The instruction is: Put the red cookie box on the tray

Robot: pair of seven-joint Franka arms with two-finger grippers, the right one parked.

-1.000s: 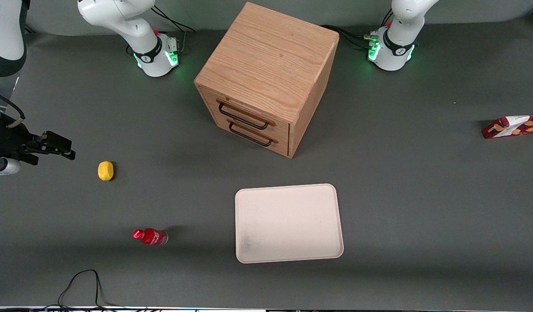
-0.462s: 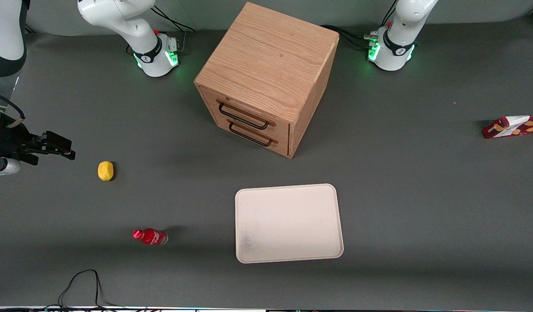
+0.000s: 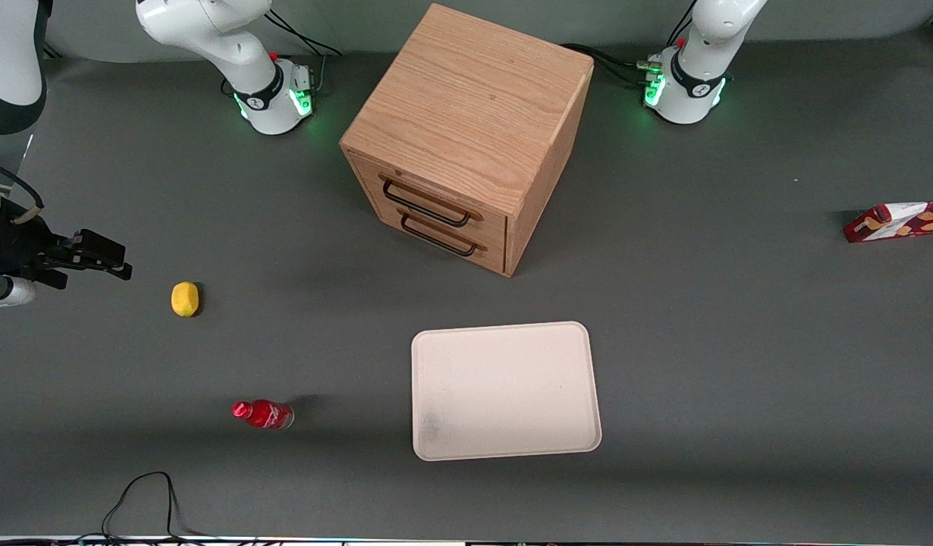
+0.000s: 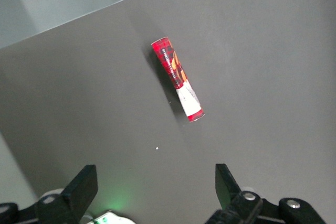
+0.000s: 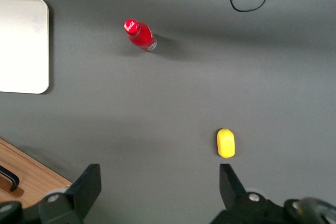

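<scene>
Left wrist view: your gripper (image 4: 155,195) hangs high over the red cookie box (image 4: 177,78), fingers (image 4: 82,187) wide apart, holding nothing. Box lies flat on the table (image 3: 724,318), toward the working arm's end, well apart from the tray (image 3: 504,390), at its 2 o'clock.

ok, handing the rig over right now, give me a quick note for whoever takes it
Claw: open, holding nothing, hanging high above the red cookie box.
Red cookie box: lying flat on the mat at the working arm's end of the table, untouched.
Tray: in front of the wooden drawer cabinet, nearer the front camera, nothing on it.
Done: nothing yet.
Left: descend, grasp the box, carry it to the tray, release.
</scene>
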